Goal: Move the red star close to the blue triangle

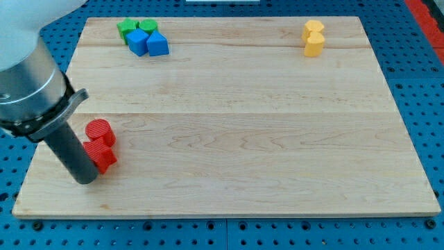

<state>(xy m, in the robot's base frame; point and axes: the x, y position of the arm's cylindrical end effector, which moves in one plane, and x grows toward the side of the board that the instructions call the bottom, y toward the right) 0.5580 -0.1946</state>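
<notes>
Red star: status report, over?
My tip at the view's lower left, against the red star. Red cylinder touches the star above. Blue triangle far off at the view's top. Path between looks open.

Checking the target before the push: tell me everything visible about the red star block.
The red star-shaped block looks like matte painted wood or plastic, with notched sides, lying flat on the pale wooden board near the view's bottom left. A red cylinder block sits right above it, apparently touching. My tip, the dark rod's lower end, stands against the star's left side and hides part of it. The blue triangle block is far off, at the view's top.
</notes>
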